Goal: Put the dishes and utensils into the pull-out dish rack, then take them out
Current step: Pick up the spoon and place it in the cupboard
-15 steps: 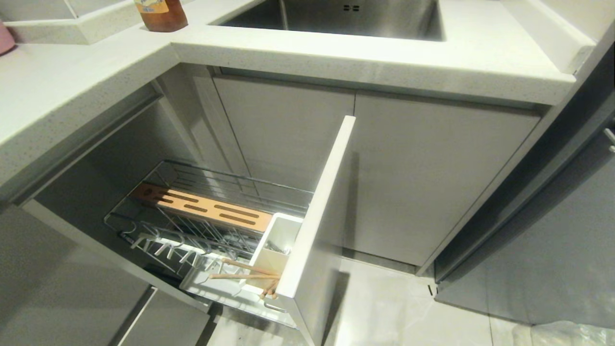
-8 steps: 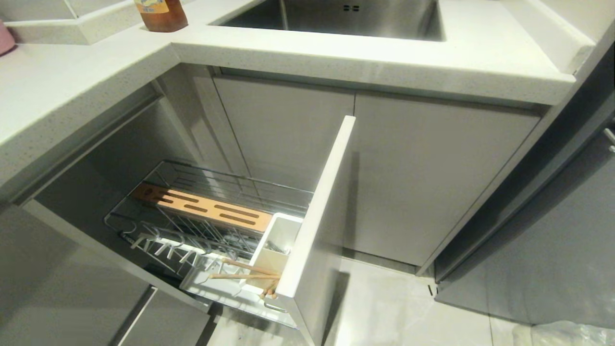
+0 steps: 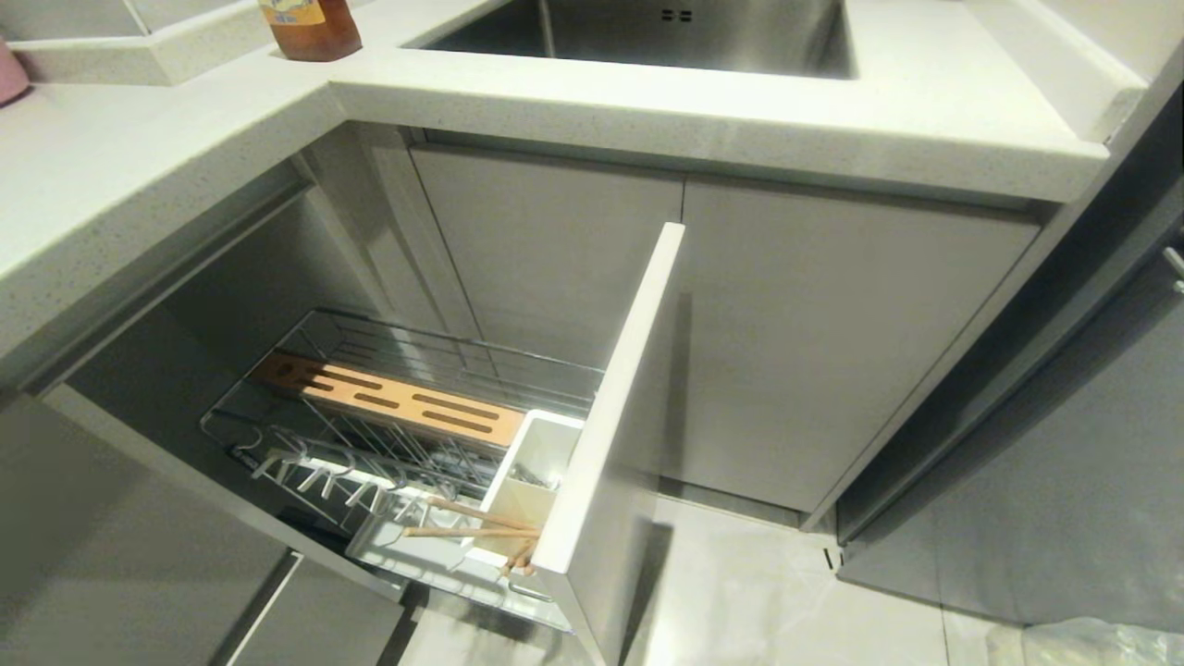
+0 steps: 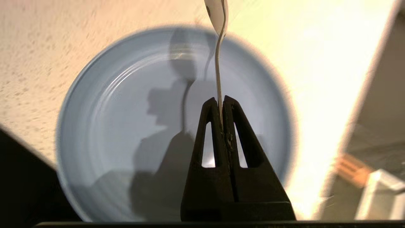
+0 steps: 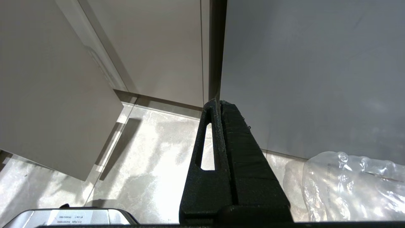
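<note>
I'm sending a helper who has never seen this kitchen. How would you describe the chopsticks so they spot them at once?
Below the steel sink, the pull-out dish rack stands open beside its pale front panel. In its white utensil box against that panel lie the chopsticks: two thin light-wood sticks leaning out over the wire prongs, far slimmer than the slotted wood strip behind.

A home kitchen: a speckled stone countertop (image 3: 703,120) with an inset steel sink (image 3: 647,37) tops grey cabinet doors (image 3: 832,342) and a pull-out dish rack (image 3: 407,435).
</note>
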